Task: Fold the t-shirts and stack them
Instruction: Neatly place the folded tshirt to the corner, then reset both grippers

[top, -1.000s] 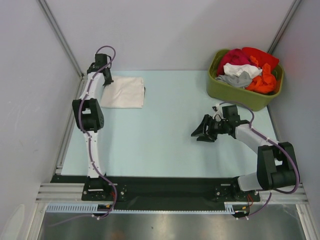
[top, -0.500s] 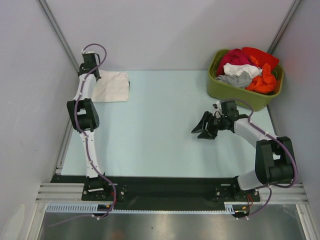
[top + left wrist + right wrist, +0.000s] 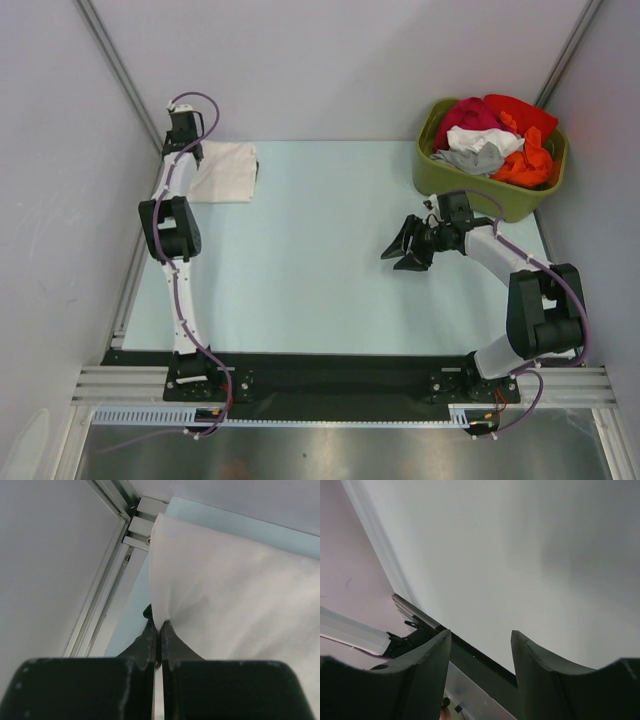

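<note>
A folded cream-white t-shirt (image 3: 226,173) lies flat in the table's far left corner, with a dark sliver showing at its right edge. My left gripper (image 3: 194,152) is shut on the shirt's left edge. In the left wrist view its black fingertips (image 3: 150,639) pinch a raised crease of the white cloth (image 3: 235,595). My right gripper (image 3: 399,252) hovers open over the right middle of the table, holding nothing. The right wrist view shows its two fingers (image 3: 427,652) spread, with only the bare table top and its dark edge between them.
An olive-green tub (image 3: 470,186) at the far right holds a heap of red, white, grey and orange garments (image 3: 497,138). An aluminium rail (image 3: 107,597) runs along the table's left edge, right beside the shirt. The pale blue table mat (image 3: 320,260) lies between the arms.
The left arm dragged the folded shirt left into the far corner. The right gripper drifted slightly toward the far side, still open.
</note>
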### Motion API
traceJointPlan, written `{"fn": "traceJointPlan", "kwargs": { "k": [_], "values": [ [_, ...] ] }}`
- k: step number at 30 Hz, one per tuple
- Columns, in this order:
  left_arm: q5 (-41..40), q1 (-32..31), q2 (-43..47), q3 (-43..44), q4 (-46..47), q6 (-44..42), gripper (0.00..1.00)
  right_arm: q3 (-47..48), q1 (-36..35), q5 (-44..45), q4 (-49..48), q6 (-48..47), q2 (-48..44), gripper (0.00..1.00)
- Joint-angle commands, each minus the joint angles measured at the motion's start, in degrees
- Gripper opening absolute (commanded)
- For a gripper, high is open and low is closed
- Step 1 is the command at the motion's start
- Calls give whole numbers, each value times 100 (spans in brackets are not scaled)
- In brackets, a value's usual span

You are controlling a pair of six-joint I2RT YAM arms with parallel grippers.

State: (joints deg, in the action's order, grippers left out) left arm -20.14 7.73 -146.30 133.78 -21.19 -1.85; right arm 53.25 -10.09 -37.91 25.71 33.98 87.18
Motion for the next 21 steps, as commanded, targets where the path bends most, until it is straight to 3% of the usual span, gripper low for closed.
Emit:
{"fn": "traceJointPlan", "kwargs": {
  "k": [1,4,5,6,9,14,17,21],
  "values": [
    [-481,71,58,272,510,-158,6,308,-28,47,223,-84,54,57],
    [-903,89,101,281,581,-246,24,387,-28,21,311,-189,133,57],
    [-921,89,119,298,590,-298,46,448,-37,12,355,-233,142,57],
    [-965,80,163,298,581,-299,57,466,-37,3,364,-268,159,57],
    [-1325,27,461,228,467,-229,77,589,-20,-76,434,-400,194,57],
    [-1028,-332,1365,-298,-304,401,80,695,7,-199,478,-585,63,57],
    [-334,-718,2401,-1316,-622,1034,80,590,-11,-129,408,-515,-218,57],
    [798,-1395,3861,-3591,-588,2116,81,370,-11,108,382,-383,-736,59]
  ]
}}
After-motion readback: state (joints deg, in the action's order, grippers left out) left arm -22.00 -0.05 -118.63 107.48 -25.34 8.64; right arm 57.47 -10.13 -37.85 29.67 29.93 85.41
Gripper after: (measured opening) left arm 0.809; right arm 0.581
